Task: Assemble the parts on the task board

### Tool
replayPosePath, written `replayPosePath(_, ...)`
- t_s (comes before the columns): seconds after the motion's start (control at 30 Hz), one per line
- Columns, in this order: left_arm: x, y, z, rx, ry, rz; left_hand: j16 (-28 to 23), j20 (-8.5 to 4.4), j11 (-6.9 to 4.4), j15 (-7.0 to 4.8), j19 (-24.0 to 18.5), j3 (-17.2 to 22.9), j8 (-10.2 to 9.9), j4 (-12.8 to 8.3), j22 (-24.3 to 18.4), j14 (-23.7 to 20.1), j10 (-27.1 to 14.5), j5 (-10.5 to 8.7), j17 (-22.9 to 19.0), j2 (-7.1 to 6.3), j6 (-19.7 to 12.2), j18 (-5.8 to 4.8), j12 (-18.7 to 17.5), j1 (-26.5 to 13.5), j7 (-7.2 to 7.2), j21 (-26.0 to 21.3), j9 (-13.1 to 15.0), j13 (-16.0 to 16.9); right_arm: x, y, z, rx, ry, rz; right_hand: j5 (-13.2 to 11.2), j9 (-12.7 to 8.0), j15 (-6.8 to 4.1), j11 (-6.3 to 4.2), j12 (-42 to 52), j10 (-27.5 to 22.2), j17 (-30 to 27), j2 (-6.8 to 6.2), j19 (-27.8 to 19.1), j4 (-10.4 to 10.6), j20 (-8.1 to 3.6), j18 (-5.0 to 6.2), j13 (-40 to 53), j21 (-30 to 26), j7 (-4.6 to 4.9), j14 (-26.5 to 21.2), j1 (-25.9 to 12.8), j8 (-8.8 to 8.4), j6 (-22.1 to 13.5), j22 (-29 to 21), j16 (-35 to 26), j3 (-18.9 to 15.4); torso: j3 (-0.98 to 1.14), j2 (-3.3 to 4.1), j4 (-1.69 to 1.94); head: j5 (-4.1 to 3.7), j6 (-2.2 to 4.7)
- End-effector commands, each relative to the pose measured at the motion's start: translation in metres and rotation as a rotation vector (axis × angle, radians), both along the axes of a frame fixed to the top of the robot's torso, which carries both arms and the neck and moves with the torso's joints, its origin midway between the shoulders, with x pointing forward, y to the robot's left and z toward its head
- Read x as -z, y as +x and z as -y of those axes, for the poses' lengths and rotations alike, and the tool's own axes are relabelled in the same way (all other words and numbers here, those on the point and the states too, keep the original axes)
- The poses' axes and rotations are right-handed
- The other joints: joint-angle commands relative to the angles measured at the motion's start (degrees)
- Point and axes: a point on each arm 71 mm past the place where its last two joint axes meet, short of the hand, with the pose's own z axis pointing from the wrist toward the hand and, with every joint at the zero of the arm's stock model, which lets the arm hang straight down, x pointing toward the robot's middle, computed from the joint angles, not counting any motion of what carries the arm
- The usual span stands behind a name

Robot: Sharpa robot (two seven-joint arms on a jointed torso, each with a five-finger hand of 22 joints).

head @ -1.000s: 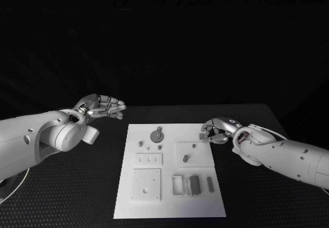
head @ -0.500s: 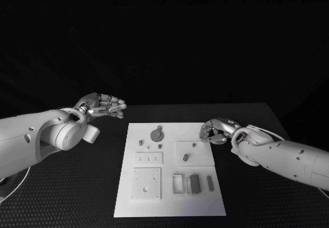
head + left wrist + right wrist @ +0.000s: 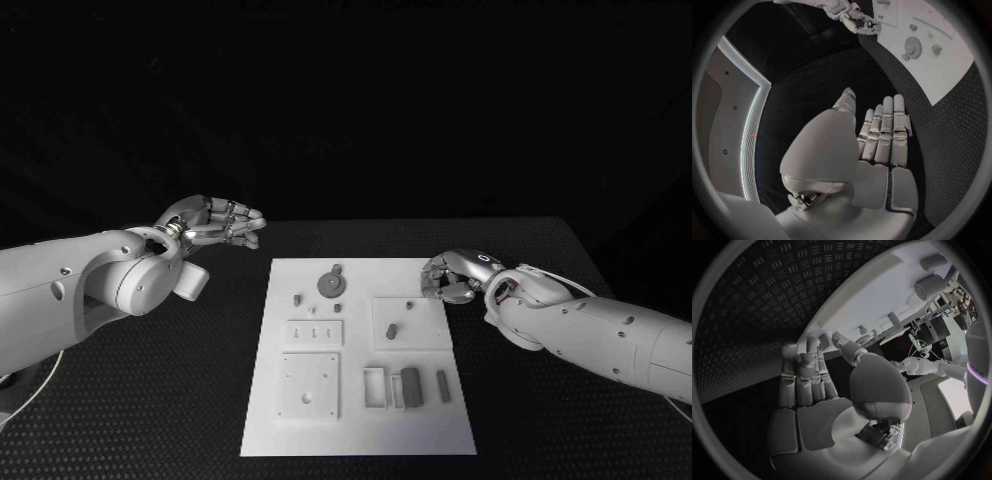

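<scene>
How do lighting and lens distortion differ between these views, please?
Head view: the white task board is bright against a dark table and black background, its edges straight. Left wrist view: fisheye bends the board's edge behind the left hand. Right wrist view: the board looks dim grey beyond the right hand.

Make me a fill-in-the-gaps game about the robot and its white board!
1. The task board lies on a ____ table.
2. The hand at the board's far corner is the ____ hand.
3. The left hand holds ____.
4. The round gear lies at the board's ____ end.

Missing words: black; right; nothing; far
</scene>
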Motion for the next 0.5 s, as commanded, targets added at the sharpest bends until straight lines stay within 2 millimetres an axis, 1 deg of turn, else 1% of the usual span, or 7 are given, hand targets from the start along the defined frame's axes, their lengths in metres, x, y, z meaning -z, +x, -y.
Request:
replayPosePath(0.03,-0.0011,-0.0007,0.0026,0.020,-0.005,0.008,-0.30,0.40,0.01,0.43,0.06,0.36,-0.35,-0.06,0.08,0.09,0.45,0.01,0.07,0.02,-0.02,0.72,0.21,-0.38,1.11,-0.37,-0.09,0.06,0.0048,-0.0009,-0.0015,-0.007,-0.010,-0.003,0.12,-0.11,-0.52,-1.48,0.43,3.81,0.09,0.73,0.22,-0.44,-0.30,2.62,0.46,-0.34,-0.19,0.09,-0.01,0.41,0.45,0.13,-0.30,-0.07,0.01,-0.01,-0.04,0.16,-0.08)
replayPosePath(0.07,-0.0011,-0.0007,0.0026,0.020,-0.005,0.008,-0.31,0.40,0.01,0.43,0.06,0.36,-0.35,-0.06,0.08,0.10,0.45,0.01,0.07,0.03,-0.02,0.72,0.20,-0.38,1.11,-0.37,-0.09,0.06,0.0055,-0.0009,-0.0018,-0.007,-0.010,-0.004,0.12,-0.11,-0.53,-1.48,0.44,3.80,0.10,0.81,0.24,-0.48,-0.30,2.62,0.54,-0.34,-0.19,0.10,0.01,0.42,0.47,0.14,-0.30,-0.08,-0.01,-0.02,-0.03,0.14,-0.09)
replayPosePath(0.23,-0.0011,-0.0009,0.0022,0.019,-0.005,0.007,-0.31,0.40,0.01,0.43,0.07,0.38,-0.35,-0.06,0.09,0.10,0.45,0.01,0.09,0.01,-0.02,0.72,0.19,-0.39,1.12,-0.37,-0.09,0.07,0.0088,-0.0016,-0.0022,-0.009,-0.013,-0.015,0.12,-0.13,-0.59,-1.55,0.55,3.87,0.20,1.25,0.33,-0.84,-0.33,2.62,1.14,-0.32,-0.26,0.21,0.17,0.52,0.65,0.23,-0.30,-0.12,0.03,0.01,0.02,0.14,-0.20)
replayPosePath(0.27,-0.0011,-0.0009,0.0020,0.019,-0.005,0.007,-0.32,0.40,0.01,0.43,0.07,0.39,-0.35,-0.06,0.09,0.11,0.45,0.01,0.09,0.01,-0.02,0.72,0.18,-0.39,1.12,-0.37,-0.09,0.07,0.0094,-0.0016,-0.0024,-0.010,-0.013,-0.016,0.12,-0.12,-0.61,-1.57,0.59,3.92,0.21,1.34,0.33,-0.94,-0.33,2.62,1.29,-0.32,-0.29,0.22,0.20,0.55,0.71,0.25,-0.32,-0.13,0.00,0.01,0.03,0.14,-0.21)
replayPosePath(0.5,-0.0011,-0.0012,0.0015,0.018,-0.005,0.006,-0.33,0.39,0.01,0.42,0.08,0.41,-0.35,-0.07,0.10,0.12,0.44,0.01,0.11,-0.01,-0.03,0.72,0.16,-0.40,1.14,-0.38,-0.09,0.07,0.0114,-0.0023,-0.0038,-0.014,-0.012,-0.020,0.12,-0.11,-0.75,-1.72,0.71,4.14,0.32,1.93,0.38,-1.41,-0.34,2.62,2.06,-0.34,-0.43,0.30,0.39,0.75,1.08,0.35,-0.39,-0.14,0.03,0.01,-0.03,0.21,-0.33)
